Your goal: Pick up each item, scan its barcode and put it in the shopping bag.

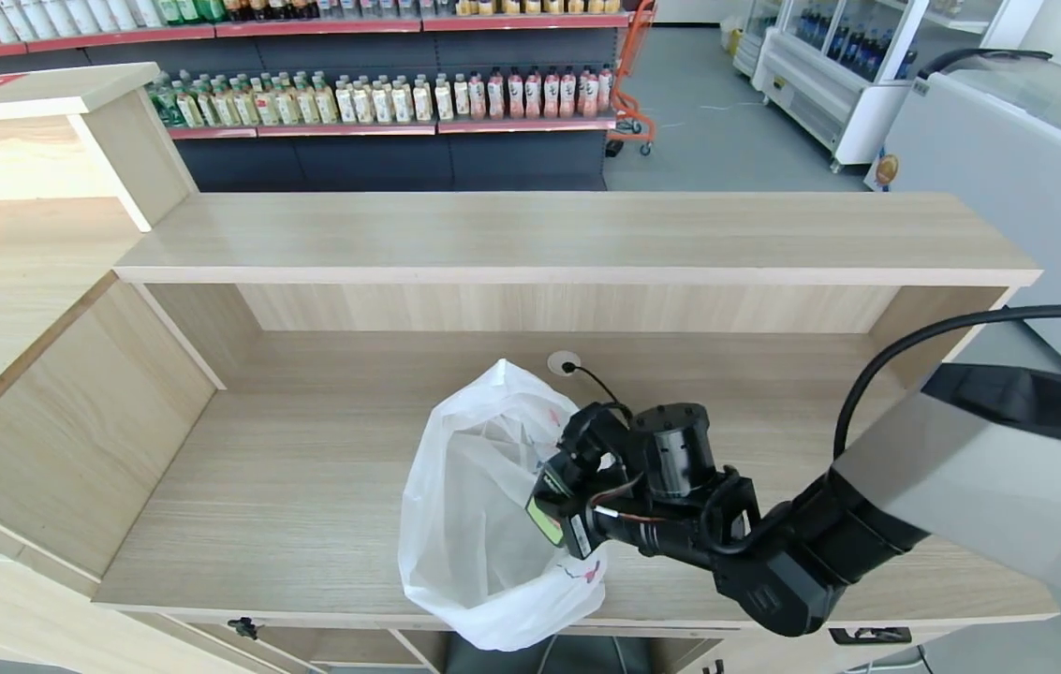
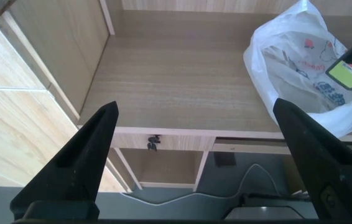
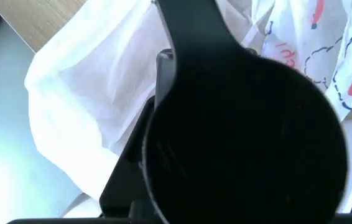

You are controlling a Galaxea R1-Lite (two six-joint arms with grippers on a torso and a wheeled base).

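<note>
Pinching a green-labelled item (image 1: 545, 520) above the shopping bag (image 1: 464, 524), right jaws; left jaws spread wide

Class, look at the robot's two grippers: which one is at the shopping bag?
The right gripper, poised at the mouth of the white shopping bag. The left gripper hangs open, back from the counter, apart from the bag.

A shop: shelves (image 1: 530, 131) of bottled drinks (image 1: 380, 98) run along the back, glass-fronted fridges (image 1: 853, 56) and a chest freezer (image 1: 989, 159) line the aisle (image 1: 708, 122), and a shopping bag (image 1: 469, 524) stands on the wooden checkout counter (image 1: 287, 487).
</note>
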